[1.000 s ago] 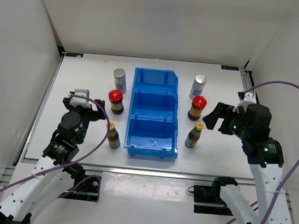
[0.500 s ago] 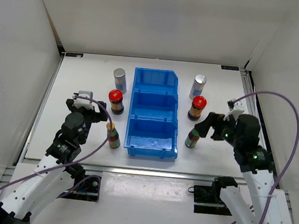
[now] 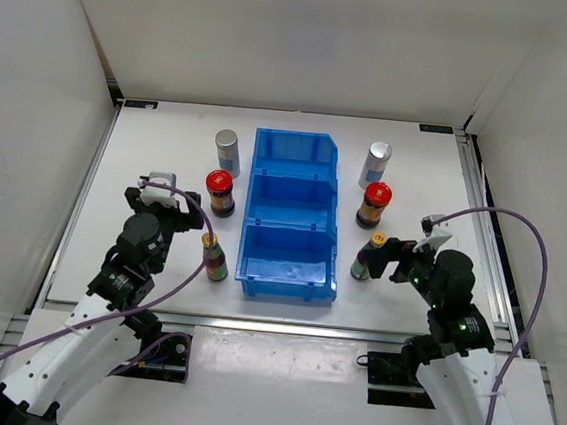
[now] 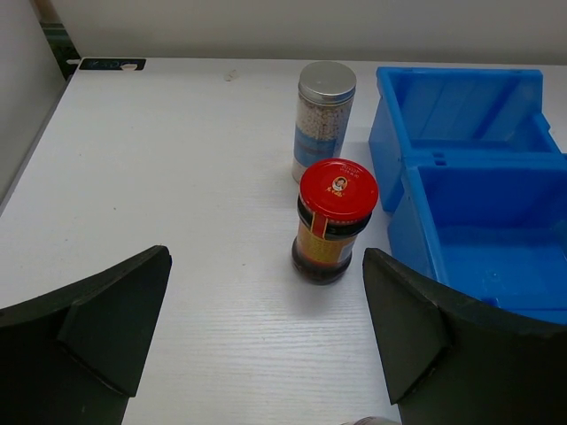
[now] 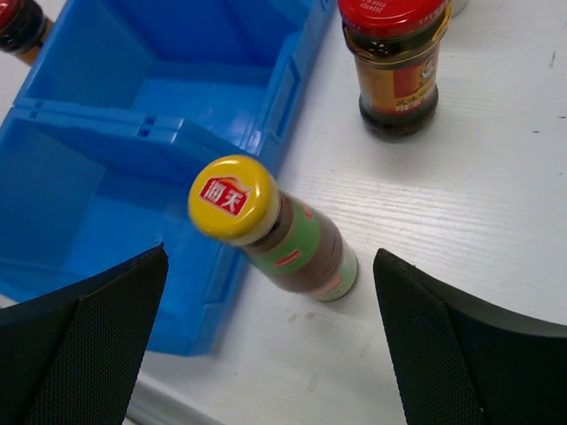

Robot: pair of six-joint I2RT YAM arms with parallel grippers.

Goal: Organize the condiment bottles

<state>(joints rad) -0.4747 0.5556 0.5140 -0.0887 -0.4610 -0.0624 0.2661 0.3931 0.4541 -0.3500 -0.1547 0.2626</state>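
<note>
Yellow-capped bottle (image 5: 283, 243) just before right pincer (image 5: 270, 257) (wide apart, empty), left pincer (image 4: 266, 255) wide apart, empty

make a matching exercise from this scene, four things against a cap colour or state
1 far-left bottle
2 near-right bottle
3 middle-right bottle
4 left gripper

a red cap
b open, empty
c silver cap
d yellow cap

Pairs: 1-c, 2-d, 3-a, 4-b
</note>
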